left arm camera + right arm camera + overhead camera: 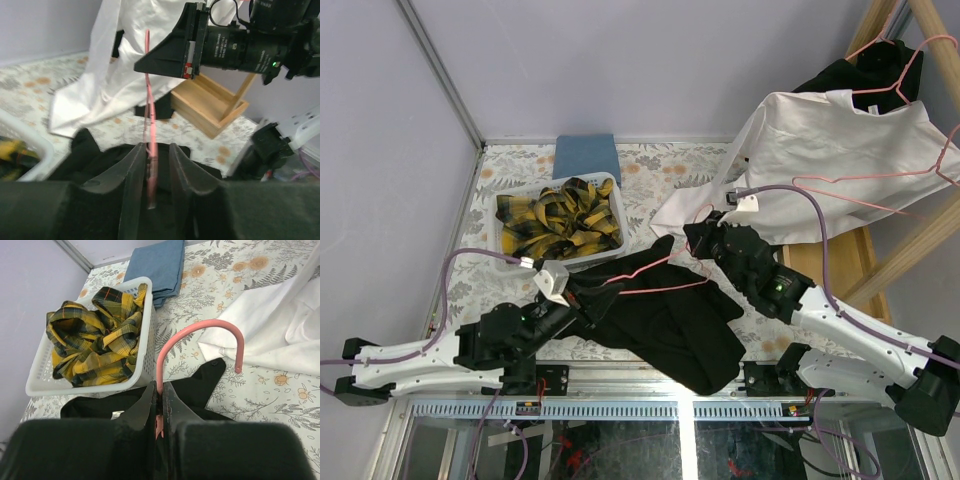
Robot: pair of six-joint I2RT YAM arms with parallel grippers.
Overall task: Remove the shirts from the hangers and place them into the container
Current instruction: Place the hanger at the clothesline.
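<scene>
lilac walls, floral tabletop

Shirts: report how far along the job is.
Done: the plaid shirt lies in the basket. On the table, off its hanger: the black shirt, the hanger pinched by the right gripper, the left gripper loose around the wire. Left: the white shirt and another black one, on hangers.

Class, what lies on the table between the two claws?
A black shirt with a pink hanger above it, from left claw to right claw, shown in the top view.
</scene>
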